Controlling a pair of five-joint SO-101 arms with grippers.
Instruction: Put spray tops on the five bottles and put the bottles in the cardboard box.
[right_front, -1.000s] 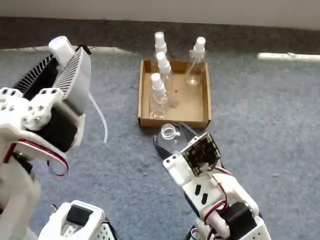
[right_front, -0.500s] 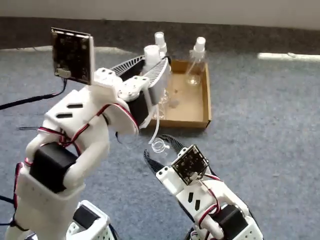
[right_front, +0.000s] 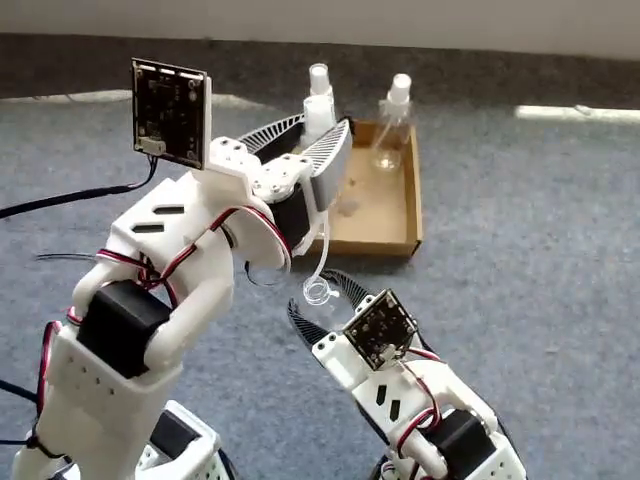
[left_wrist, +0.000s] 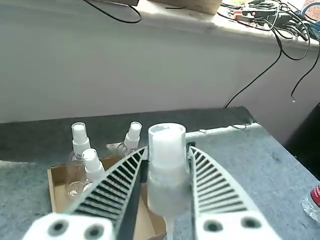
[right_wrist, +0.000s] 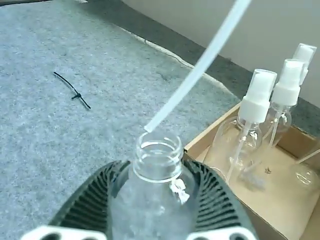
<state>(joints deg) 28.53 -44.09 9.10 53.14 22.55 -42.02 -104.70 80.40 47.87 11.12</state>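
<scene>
My left gripper (right_front: 320, 125) is shut on a white spray top (right_front: 318, 108) held above the front of the cardboard box (right_front: 410, 205). The top's thin tube (right_front: 322, 245) hangs down to the mouth of an uncapped clear bottle (right_front: 318, 292). My right gripper (right_front: 320, 295) is shut on that bottle and holds it upright just in front of the box. In the right wrist view the tube (right_wrist: 200, 70) ends just above the bottle's (right_wrist: 157, 170) rim. In the left wrist view the spray top (left_wrist: 166, 165) sits between the ribbed fingers (left_wrist: 210, 185).
Several capped bottles (right_wrist: 250, 110) stand in the box (right_wrist: 200, 142), toward its far and left parts; two of their tops (right_front: 400, 88) show past the left arm. A black tie (right_wrist: 75, 92) lies on the grey carpet. A dark strip and wall run behind the box.
The left arm swung from the far left to above the box front, bringing the spray top's tube to the bottle mouth. The right gripper drew the bottle slightly back from the box.
</scene>
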